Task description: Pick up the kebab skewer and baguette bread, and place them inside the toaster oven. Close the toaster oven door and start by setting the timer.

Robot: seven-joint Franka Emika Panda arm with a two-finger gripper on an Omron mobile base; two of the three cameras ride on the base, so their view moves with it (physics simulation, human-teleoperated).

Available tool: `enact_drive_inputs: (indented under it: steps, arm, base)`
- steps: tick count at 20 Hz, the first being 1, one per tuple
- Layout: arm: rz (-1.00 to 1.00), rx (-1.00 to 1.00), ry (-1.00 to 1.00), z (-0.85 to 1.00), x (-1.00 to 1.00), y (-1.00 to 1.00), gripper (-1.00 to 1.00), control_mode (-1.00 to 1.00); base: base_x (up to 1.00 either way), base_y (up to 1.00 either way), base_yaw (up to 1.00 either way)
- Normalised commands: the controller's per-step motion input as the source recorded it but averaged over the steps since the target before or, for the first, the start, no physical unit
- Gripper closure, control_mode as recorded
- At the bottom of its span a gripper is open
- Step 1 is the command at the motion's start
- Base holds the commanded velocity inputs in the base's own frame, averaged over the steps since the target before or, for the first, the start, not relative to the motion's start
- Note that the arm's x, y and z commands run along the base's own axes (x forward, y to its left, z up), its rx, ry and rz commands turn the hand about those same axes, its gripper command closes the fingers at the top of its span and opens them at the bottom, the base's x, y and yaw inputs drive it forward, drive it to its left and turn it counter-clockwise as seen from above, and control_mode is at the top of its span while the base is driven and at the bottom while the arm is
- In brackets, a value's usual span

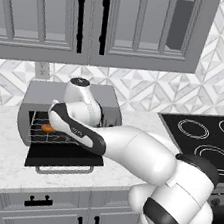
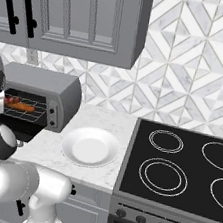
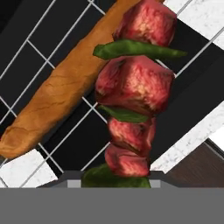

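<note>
The grey toaster oven (image 1: 111,102) (image 2: 62,90) stands on the counter with its door (image 1: 62,161) dropped open. My arm reaches into its mouth. In the hand view the kebab skewer (image 3: 133,83), red meat chunks with green pieces, rises from my gripper (image 3: 114,179), which is shut on its lower end, just above the wire rack (image 3: 65,144). The orange-brown baguette bread (image 3: 57,100) (image 1: 47,128) (image 2: 25,106) lies on the rack beside the skewer, to its left in the hand view. In the right base view the skewer's red end (image 2: 9,100) shows inside the oven next to the bread.
A white plate (image 2: 90,147) sits on the marble counter between the oven and the black stovetop (image 2: 175,168) (image 1: 206,137). Grey wall cabinets (image 1: 96,21) hang above the oven. The open door's bar handle (image 1: 65,170) juts toward the counter's front edge.
</note>
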Motion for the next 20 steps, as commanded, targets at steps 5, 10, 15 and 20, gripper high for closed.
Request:
enact_drive_inputs:
  steps: [5, 10, 15, 20]
  arm:
    - [-0.19, 0.0, -0.01, -0.12, 0.0, 0.15, 1.0, -1.0]
    - [-0.22, 0.0, -0.04, -0.18, 0.1, 0.01, 1.0, -1.0]
    - [-0.14, 0.0, 0.0, -0.01, 0.22, 0.0, 1.0, -1.0]
    - [-0.11, 0.0, 0.0, -0.08, 0.19, 0.16, 1.0, -1.0]
  base:
    - [0.0, 0.0, 0.0]
    - [0.0, 0.0, 0.0]
    - [0.0, 0.0, 0.0]
    - [0.0, 0.0, 0.0]
